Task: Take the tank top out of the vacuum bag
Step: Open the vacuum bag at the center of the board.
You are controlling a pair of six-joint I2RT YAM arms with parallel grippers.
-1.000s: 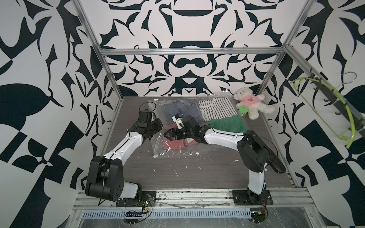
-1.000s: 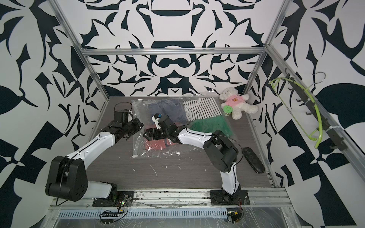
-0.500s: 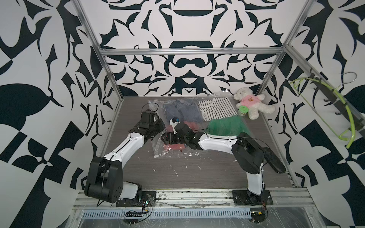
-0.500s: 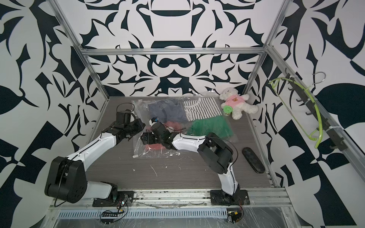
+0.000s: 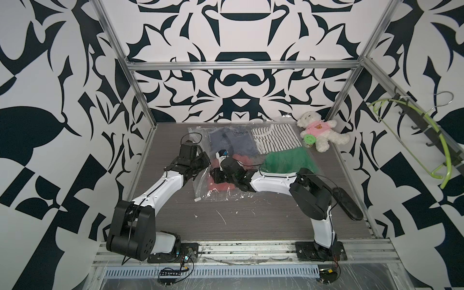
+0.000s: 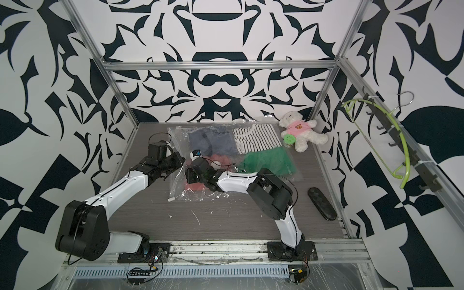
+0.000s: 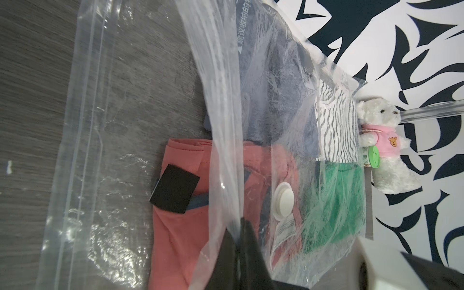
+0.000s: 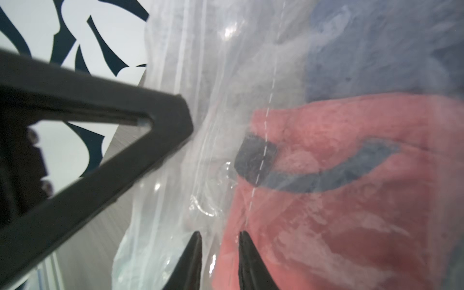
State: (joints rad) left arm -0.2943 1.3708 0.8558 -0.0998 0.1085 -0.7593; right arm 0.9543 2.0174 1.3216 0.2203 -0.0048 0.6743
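Dark wood-grain table (image 5: 251, 221) inside black-and-white patterned walls carries the vacuum bag (image 5: 200, 187), spread from centre toward 12 o'clock. The coral tank top (image 7: 180, 238) lies inside, at the bag's 7 o'clock corner. The left gripper (image 7: 239, 228), at the bag's 9 o'clock edge, pinches its lifted upper sheet. The right gripper (image 8: 218, 241) points at the tank top's edge with its tips slightly apart; whether it grips anything cannot be told.

The left arm (image 5: 165, 185) and right arm (image 5: 273, 184) look alike: glossy white shells between bulky black joint housings, tiny dark screws in the white covers, thin black cables looping alongside. The right gripper (image 8: 220, 234) ends in slim, black, tapering fingers (image 8: 194, 261).
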